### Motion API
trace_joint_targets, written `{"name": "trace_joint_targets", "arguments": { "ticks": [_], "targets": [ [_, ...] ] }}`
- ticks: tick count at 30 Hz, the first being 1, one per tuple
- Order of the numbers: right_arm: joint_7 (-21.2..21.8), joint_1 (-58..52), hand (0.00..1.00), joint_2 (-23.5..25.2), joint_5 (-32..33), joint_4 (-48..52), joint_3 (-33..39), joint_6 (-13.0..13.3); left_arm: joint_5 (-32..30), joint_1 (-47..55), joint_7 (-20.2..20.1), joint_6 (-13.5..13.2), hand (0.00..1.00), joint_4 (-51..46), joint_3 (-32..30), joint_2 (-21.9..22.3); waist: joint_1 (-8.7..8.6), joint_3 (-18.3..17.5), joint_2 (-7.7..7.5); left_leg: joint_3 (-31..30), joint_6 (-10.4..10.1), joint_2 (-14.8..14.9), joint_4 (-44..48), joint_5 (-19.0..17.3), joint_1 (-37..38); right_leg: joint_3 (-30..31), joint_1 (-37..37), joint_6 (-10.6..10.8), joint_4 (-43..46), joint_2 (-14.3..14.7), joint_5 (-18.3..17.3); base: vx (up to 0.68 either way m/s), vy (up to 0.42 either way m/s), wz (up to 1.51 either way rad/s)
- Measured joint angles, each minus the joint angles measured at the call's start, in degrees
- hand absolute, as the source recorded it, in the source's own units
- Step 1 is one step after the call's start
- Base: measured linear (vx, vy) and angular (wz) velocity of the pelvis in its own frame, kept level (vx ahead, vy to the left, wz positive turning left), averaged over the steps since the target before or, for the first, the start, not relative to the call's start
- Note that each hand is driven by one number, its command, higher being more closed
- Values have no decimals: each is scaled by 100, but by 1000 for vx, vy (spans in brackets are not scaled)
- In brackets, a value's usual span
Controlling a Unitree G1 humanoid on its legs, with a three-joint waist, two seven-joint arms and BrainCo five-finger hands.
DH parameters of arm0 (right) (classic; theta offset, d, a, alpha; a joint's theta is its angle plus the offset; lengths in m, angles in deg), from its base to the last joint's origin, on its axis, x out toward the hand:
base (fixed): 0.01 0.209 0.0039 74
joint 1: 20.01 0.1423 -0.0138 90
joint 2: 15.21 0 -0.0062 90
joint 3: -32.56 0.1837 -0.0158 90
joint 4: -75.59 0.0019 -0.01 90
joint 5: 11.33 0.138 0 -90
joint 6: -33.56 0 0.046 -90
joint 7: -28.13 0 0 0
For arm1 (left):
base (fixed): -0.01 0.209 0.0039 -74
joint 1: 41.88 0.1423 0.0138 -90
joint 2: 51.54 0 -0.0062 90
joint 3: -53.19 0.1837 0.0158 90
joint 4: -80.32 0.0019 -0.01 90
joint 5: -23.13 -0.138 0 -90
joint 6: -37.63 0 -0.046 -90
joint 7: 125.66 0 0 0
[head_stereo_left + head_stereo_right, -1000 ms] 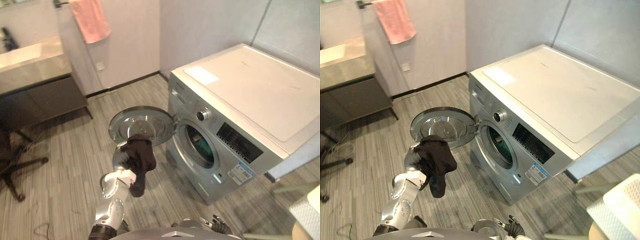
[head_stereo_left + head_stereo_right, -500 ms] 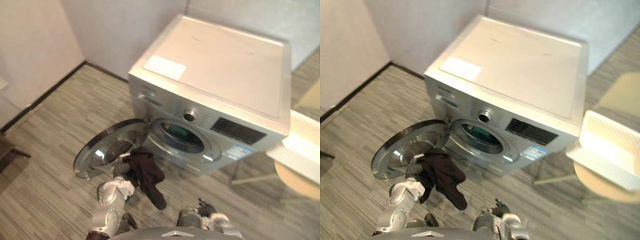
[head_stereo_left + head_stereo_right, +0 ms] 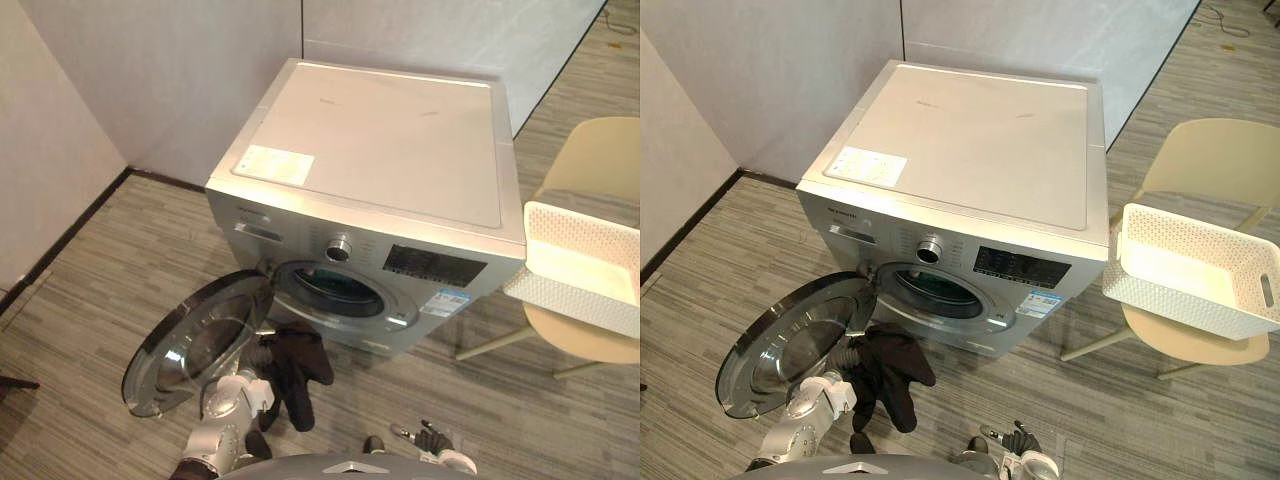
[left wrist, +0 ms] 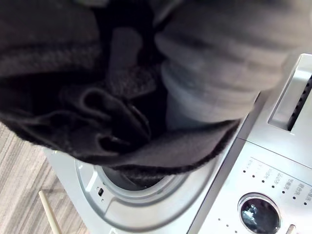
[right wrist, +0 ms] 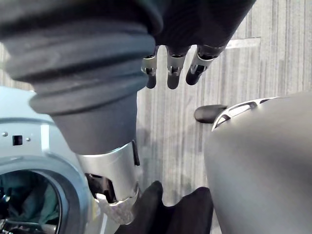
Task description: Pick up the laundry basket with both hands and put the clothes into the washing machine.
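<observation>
The dark garment (image 3: 292, 368) hung in a bunch just in front of the washing machine (image 3: 380, 170), below the drum mouth (image 3: 330, 291) and beside the machine's door (image 3: 190, 350), which stood wide open and low over the floor (image 3: 90, 270). It was carried in the left robot hand (image 4: 214, 63), which was clenched on the cloth, with the garment hanging down from its grip. The garment was close to the opening but not in it; no part had crossed the rim. Inside the drum lay a greenish cloth (image 5: 27, 202), so I took it that some of the load was in the machine already. The right robot hand (image 5: 170, 73) hung idle and relaxed, open and holding nothing, well back from the machine's front. The laundry basket (image 3: 1195, 268), white and perforated, sat on a pale chair (image 3: 1210, 165) just beside the machine on the robot's right, touched by neither robot hand; what I could see of its inside looked bare. By my reckoning the task was far along: this piece had yet to go through the mouth into the drum.
</observation>
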Motion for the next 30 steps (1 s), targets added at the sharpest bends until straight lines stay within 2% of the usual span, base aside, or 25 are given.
{"name": "trace_joint_targets", "arguments": {
  "ticks": [3,6,7,11,12,13,14,16,17,18,19,20,21,22,23,24,25,26,27,29,30],
  "targets": [
    [-96,71,0,17,-37,210,-8,0,0,-190,53,-4,100,-10,-160,-24,-104,185,26,129,2,23,-23,-2,-88,127,-231,-10,117,-6,0,-74,-18,-28],
    [-245,80,0,61,-93,410,-112,0,5,-369,196,-9,100,-90,-258,12,-169,319,-10,356,-17,59,-23,-55,-142,242,-436,-25,222,-11,-5,-46,-16,-26],
    [-310,92,0,79,-99,500,-252,6,22,-385,267,-14,100,-259,-365,19,-174,342,-30,538,-71,81,-21,-118,-204,373,-691,-39,398,-14,-11,-18,5,-71],
    [-455,161,0,132,-202,912,-469,60,358,-869,541,-67,100,-214,-543,54,-265,545,-33,923,-29,320,101,-216,-117,553,-1462,-34,1716,-39,10,18,-17,-68],
    [-506,306,0,135,-270,889,-568,125,593,-1209,704,-173,100,-116,-636,72,-281,730,-21,970,-58,719,600,-426,-121,364,-1756,-220,2286,-46,-122,74,-84,-28],
    [-513,320,0,132,-312,878,-682,122,683,-1309,779,-250,100,-62,-654,77,-222,746,-35,1011,-116,886,815,-533,-139,215,-1807,-273,2293,-80,-208,107,-122,-43],
    [-511,301,0,143,-323,891,-936,142,957,-1435,995,-397,100,-8,-762,78,-125,711,-116,1038,-243,1151,1175,-694,-175,-11,-1890,-312,2172,-184,-256,98,-85,-35],
    [-511,276,0,170,-367,887,-1212,149,1174,-1496,1156,-569,100,-18,-936,69,-114,681,-332,1046,-385,1313,1482,-800,-183,-216,-1884,-288,1962,-392,-219,187,-211,-14],
    [-511,241,0,196,-478,889,-1429,155,1312,-1485,1236,-626,100,-24,-1088,69,-62,659,-498,1064,-518,1432,1781,-922,-179,-178,-1874,-144,1828,-486,-35,236,-364,-17],
    [-504,207,0,201,-535,892,-1690,166,1484,-1402,1333,-672,100,-54,-1294,81,-6,626,-607,1092,-686,1664,2143,-1055,-156,-170,-1807,-118,1800,-417,81,226,-400,-42],
    [-478,257,0,51,-619,954,-1912,178,1654,-1258,1428,-718,100,-124,-1553,179,44,691,-476,1114,-783,2161,2578,-1120,-66,-232,-1676,-54,1878,-68,-78,243,-405,-51],
    [-418,261,0,-30,-662,1020,-1997,216,1748,-1173,1485,-735,100,-194,-1646,220,73,751,-379,1119,-692,2481,2897,-1062,-62,-212,-1556,-192,1913,151,-185,283,-416,-68],
    [-353,253,0,-107,-727,1075,-2063,278,1893,-1013,1537,-776,100,-262,-1775,311,146,841,-233,1113,-197,3059,3509,-759,-93,-213,-1372,-420,1969,503,-333,282,-427,-55],
    [-339,246,0,-127,-764,1076,-2139,284,1972,-880,1617,-767,100,-237,-1813,321,150,855,-247,996,688,3392,4059,-245,-307,-212,-1179,-573,1907,666,-464,290,-442,-36],
    [-336,251,0,-146,-766,1076,-2140,293,1996,-824,1654,-761,100,-210,-1855,359,141,894,-258,765,617,3471,4408,-357,-487,-226,-1055,-615,1834,704,-496,272,-419,0],
    [-334,254,0,-206,-767,1061,-2144,294,2037,-712,1658,-758,100,-206,-1859,496,162,997,-328,151,155,3326,5037,-813,-950,-235,-825,-628,1728,713,-502,212,-312,18],
    [-334,253,0,-230,-766,1045,-2152,295,2042,-666,1658,-758,100,-208,-1842,534,178,1032,-368,-123,11,3174,5205,-953,-1190,-244,-729,-629,1672,713,-502,233,-388,22],
    [-338,269,0,-237,-764,977,-2206,298,2045,-610,1659,-756,100,-209,-1751,536,220,1067,-424,-492,-241,2871,5217,-1123,-1540,-276,-624,-633,1633,731,-505,168,-321,19],
    [-347,364,0,-286,-763,869,-2382,295,2048,-602,1661,-757,100,-223,-1731,499,278,1145,-506,-741,-379,2627,4950,-1208,-1850,-330,-598,-671,1668,780,-529,145,-290,11],
    [-376,501,0,-350,-759,868,-2665,293,2049,-612,1664,-772,100,-386,-1743,438,357,1286,-460,-1066,-471,2349,4144,-1158,-2071,-383,-764,-716,1906,877,-604,38,-141,-26],
    [-381,593,0,-393,-756,969,-2827,311,2051,-618,1665,-800,100,-577,-1825,447,375,1429,-444,-1254,-544,2225,3795,-1025,-2214,-352,-1036,-771,2272,880,-890,-13,-68,-52]
  ]
}}
